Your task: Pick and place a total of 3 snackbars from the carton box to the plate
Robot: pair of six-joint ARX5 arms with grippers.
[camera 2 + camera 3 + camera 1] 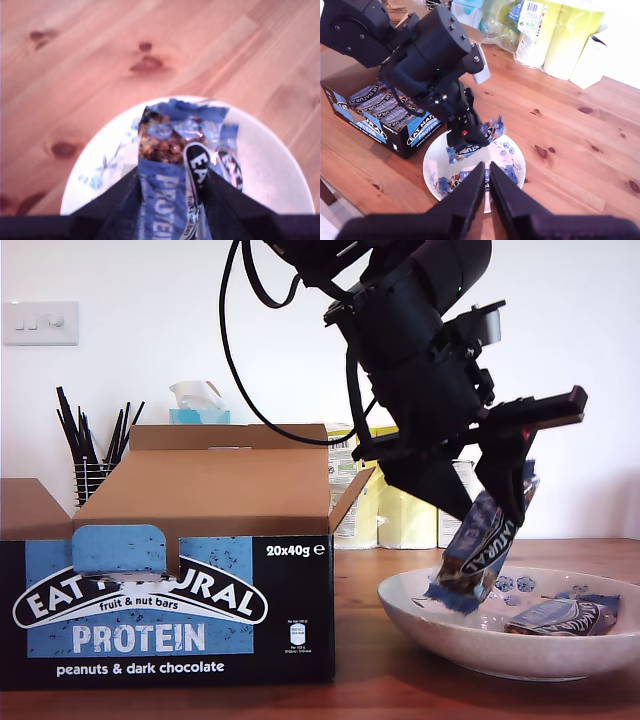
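Observation:
My first gripper [500, 505] is shut on a blue-and-black snackbar [485, 540], which hangs tilted with its lower end just inside the plate [470, 650]. The first wrist view looks down the same snackbar [170, 165] onto the plate's rim [270, 165]. A second snackbar [555, 617] lies flat in the plate. At the exterior view's left stands the carton box [170, 610], flaps open. In the second wrist view it [350, 102] holds rows of snackbars [380, 102]. My second gripper [487, 187] hovers high above the plate [432, 160], fingers slightly apart, holding nothing.
Yellow packages [400, 510] and a small white box [587, 60] stand at the back of the wooden table [570, 140]. A tissue box [198, 405] and a holder of black sticks [95, 455] are behind the carton box.

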